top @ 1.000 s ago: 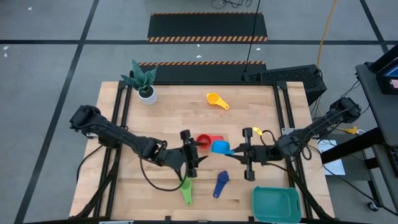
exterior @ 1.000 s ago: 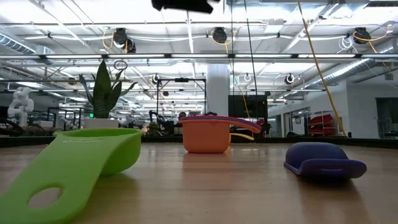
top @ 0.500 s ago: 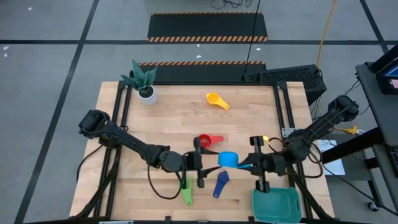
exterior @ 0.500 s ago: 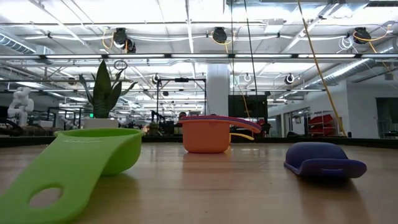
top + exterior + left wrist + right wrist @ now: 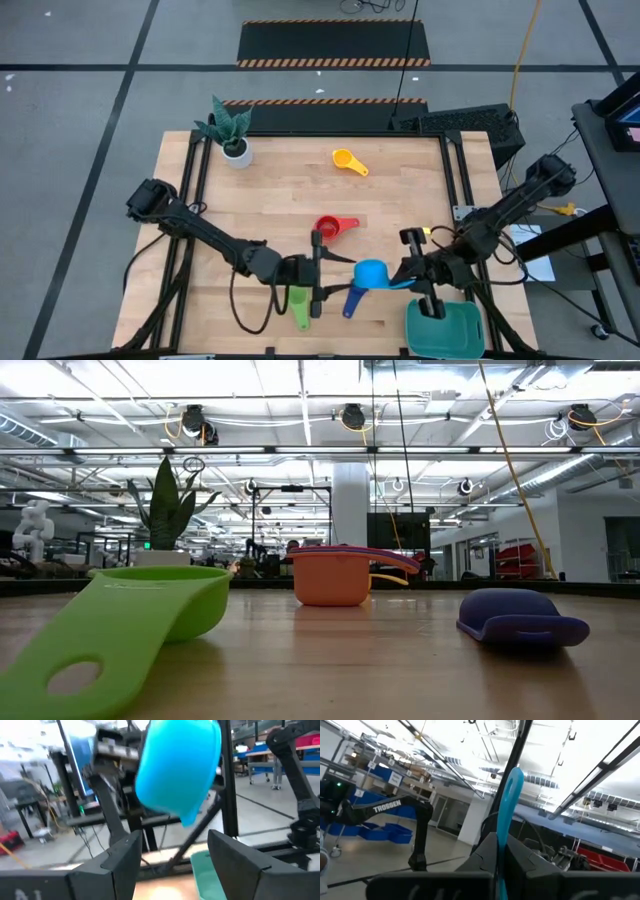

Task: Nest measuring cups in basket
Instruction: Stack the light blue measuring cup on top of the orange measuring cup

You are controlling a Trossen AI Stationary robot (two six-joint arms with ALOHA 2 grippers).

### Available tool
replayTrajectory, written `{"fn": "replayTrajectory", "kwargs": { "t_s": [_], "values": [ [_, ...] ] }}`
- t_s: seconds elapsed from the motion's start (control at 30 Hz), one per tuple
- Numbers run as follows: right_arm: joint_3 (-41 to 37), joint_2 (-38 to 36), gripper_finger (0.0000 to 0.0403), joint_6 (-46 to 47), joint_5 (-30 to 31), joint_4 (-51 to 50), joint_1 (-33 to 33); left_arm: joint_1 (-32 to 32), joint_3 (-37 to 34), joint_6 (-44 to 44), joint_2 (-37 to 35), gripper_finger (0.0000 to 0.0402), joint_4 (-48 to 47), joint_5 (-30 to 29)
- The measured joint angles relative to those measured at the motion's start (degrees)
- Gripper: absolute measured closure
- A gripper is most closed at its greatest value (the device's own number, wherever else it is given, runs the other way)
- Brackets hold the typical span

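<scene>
My right gripper [image 5: 398, 281] is shut on a light blue measuring cup [image 5: 372, 272], held above the table just left of the teal basket [image 5: 445, 328]. My left gripper [image 5: 335, 274] is open and empty and faces that cup; the cup fills the left wrist view [image 5: 177, 765], beyond the spread fingers. A green cup [image 5: 300, 305] and a dark blue cup [image 5: 355, 296] lie near the near edge. A red cup [image 5: 333, 227] sits mid-table and a yellow cup [image 5: 348, 160] sits farther back. The other cups are out of view. My right gripper pinches the light blue cup's handle [image 5: 510, 795] between its two fingers [image 5: 485, 855], which come in about level from the table's right. The handle stands edge-on between them and reaches out past the tips. The cup is lifted clear of the table, its bowl [image 5: 370, 273] turned on its side.
A white plant pot [image 5: 236, 150] stands at the far left corner. In the low view the green cup [image 5: 130, 620] lies close on the left and the dark blue cup [image 5: 520, 620] on the right, with an orange-red cup [image 5: 330, 575] behind them. Dark frame rails run along both table sides.
My right gripper has carried the light blue cup from beside the red cup toward the near edge and the basket, keeping hold of the handle. My left gripper has also gone toward the near edge and a little right, over the green cup. The cups on the table have stayed put.
</scene>
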Motion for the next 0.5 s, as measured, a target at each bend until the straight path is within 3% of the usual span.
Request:
{"fn": "replayTrajectory", "kwargs": {
  "t_s": [0.33, 0.5],
  "values": [
    [0.0, 3.2, 0.0399, -1.8, 0.1, 6.1, -0.3, 0.2, 0.0, 2.7, 0.0, 0.0265, 1.3, 0.4],
    [0.0, 3.2, 0.0399, -1.8, 0.2, 5.9, -0.5, 0.2, 0.0, 2.8, 0.0, 0.0286, 1.2, 1.0]
  ]
}}
